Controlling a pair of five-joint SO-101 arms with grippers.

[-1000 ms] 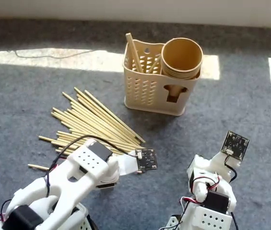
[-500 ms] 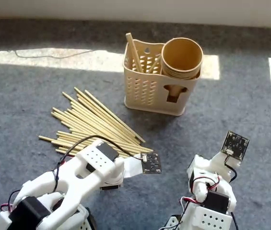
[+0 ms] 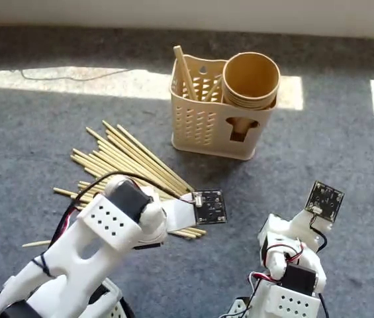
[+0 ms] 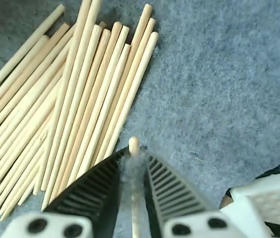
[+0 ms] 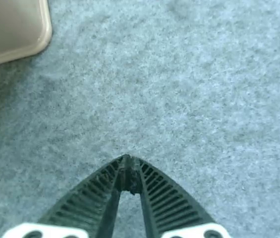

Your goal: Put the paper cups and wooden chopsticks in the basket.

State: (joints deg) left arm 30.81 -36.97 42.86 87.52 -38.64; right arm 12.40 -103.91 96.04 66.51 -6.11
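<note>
**A:** What has the left arm (image 3: 107, 228) got?

**B:** One chopstick (image 4: 134, 147). The left jaws are clamped on it near one end. Its tip pokes out just past them, over the carpet (image 4: 219, 74) beside the pile (image 4: 75, 99). Taking a single stick makes sense to me. The others lie fanned and touching, so a bigger bite would likely scatter them.

**A:** And the basket (image 3: 206, 122)?

**B:** It stands upright on the carpet, beyond the pile. The cups (image 3: 251, 79) are nested in its right compartment as the high view shows it, so that half looks done. A couple of sticks lean tilted in the other compartment.

**A:** So the sticks are what's left?

**B:** Nearly all of them, I'd say. The pile is large.

**A:** And the right arm (image 3: 289, 265)?

**B:** It is folded low at the front, well apart from the pile. The right jaws are shut on nothing and point at bare carpet. I'd guess it sits there to leave the left arm a free path to the basket.

**A:** Any risk?

**B:** Gripped near its end, the stick is a long lever and may swing or slip. It probably needs tipping upright to drop into that narrow compartment.
</note>
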